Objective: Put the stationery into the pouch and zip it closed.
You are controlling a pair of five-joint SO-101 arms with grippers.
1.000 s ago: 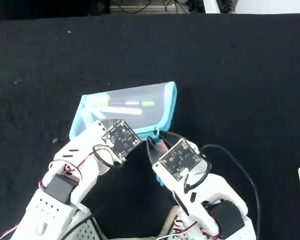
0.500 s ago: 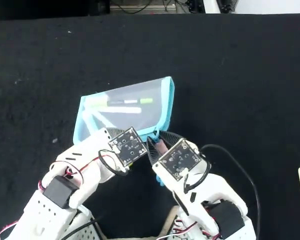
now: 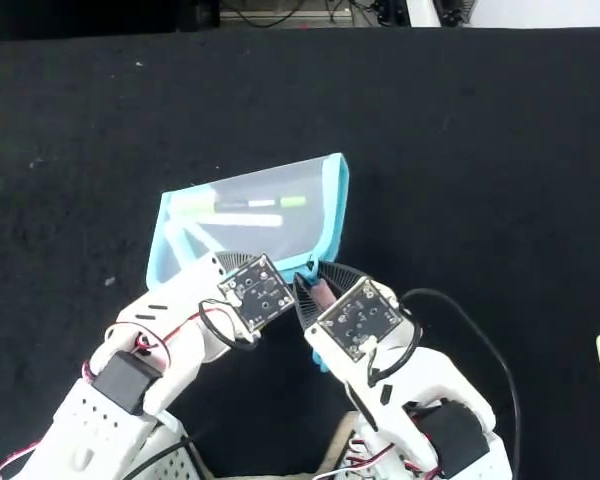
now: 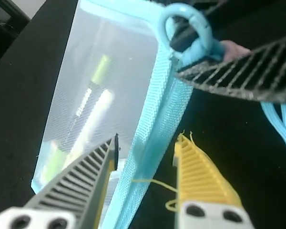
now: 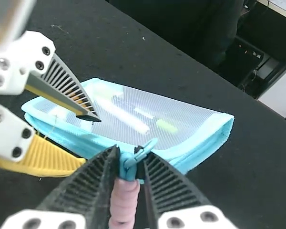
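Black cloth table (image 3: 480, 150) under blue mesh pouch (image 3: 270, 215); cables (image 3: 280, 14) behind.

The pouch (image 3: 255, 215) is a flat rectangle of clear mesh with light-blue trim. Its near edge is held up off the black table (image 3: 480, 150), turned slightly askew. Inside the pouch, in its far half, at least 2 pens (image 3: 242, 205) lie side by side along its length; 1 has a lime-green end and 1 is white. At the pouch's near corner, on the zipper edge (image 4: 150, 143), a light-blue ring (image 4: 188, 28) is pinched in the right gripper (image 5: 128, 160).
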